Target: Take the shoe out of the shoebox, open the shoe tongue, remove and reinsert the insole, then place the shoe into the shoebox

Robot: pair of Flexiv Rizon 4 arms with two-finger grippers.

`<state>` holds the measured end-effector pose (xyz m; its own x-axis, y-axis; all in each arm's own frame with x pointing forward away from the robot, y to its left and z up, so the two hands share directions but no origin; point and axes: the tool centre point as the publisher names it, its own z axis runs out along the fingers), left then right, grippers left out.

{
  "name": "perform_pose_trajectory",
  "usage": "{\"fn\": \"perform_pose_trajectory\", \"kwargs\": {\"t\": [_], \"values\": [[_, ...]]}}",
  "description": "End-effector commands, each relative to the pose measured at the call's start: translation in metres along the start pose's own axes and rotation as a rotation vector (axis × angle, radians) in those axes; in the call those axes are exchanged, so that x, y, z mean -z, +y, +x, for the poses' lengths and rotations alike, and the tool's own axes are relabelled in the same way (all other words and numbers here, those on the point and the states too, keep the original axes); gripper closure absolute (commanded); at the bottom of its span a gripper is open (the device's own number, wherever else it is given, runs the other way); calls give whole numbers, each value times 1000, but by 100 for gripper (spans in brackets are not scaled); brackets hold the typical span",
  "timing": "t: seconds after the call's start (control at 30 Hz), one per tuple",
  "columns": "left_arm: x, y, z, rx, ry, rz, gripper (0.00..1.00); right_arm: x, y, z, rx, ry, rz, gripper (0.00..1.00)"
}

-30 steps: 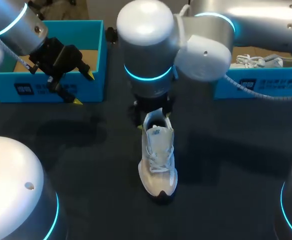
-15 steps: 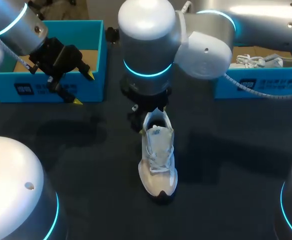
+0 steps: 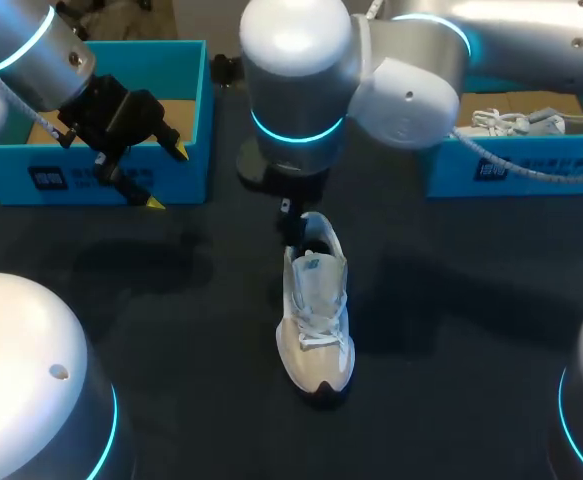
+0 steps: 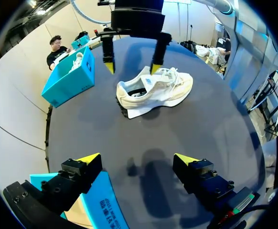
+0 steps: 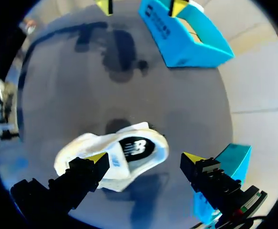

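White sneaker [image 3: 316, 315] stands upright on its sole in the middle of the dark table [image 3: 451, 320], outside the blue shoebox [image 3: 71, 180]. The right gripper [image 5: 148, 157] hangs just over its heel end, fingers spread wide, gripping nothing. The left gripper [image 4: 136, 158], likewise spread and empty, hovers beside the shoebox.

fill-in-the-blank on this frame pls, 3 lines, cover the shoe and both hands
The shoe sits on the ___, not in a shoebox.
The right hand, fingers apart, hangs over the shoe's ___ end.
The left hand, by the left shoebox, is ___ and holds nothing.
Missing words: table; heel; open.
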<state>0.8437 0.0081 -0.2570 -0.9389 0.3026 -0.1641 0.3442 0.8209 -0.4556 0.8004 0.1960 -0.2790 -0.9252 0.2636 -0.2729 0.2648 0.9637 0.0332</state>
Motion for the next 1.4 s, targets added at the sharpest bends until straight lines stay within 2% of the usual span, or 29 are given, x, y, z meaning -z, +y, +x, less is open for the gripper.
{"fn": "perform_pose_trajectory", "kwargs": {"t": [0.03,0.53,0.87,0.93,1.03,1.1,1.17,1.2,1.23,1.4], "values": [[0,0,2,-1,-2,-3,0,-7,4,-7,62,-30,21,0],[0,0,2,-1,-2,-3,0,-58,3,-33,135,-47,19,0],[0,0,2,-1,-2,-3,0,-87,2,-39,174,-24,11,0],[0,0,2,-1,-2,-3,0,-92,3,-38,202,-25,19,5],[0,0,2,-1,-2,-3,0,-97,2,-37,209,-21,23,4],[0,0,2,-1,-2,-3,0,-98,2,-37,212,-19,25,11],[0,0,2,-1,-2,-3,0,-100,1,-37,213,-17,28,36],[0,0,2,-1,-2,-3,0,-101,1,-37,213,-16,29,41],[0,0,2,-1,-2,-3,0,-102,1,-37,213,-16,31,50],[0,0,2,-1,-2,-3,0,-105,-2,-37,224,-10,35,51]]}}
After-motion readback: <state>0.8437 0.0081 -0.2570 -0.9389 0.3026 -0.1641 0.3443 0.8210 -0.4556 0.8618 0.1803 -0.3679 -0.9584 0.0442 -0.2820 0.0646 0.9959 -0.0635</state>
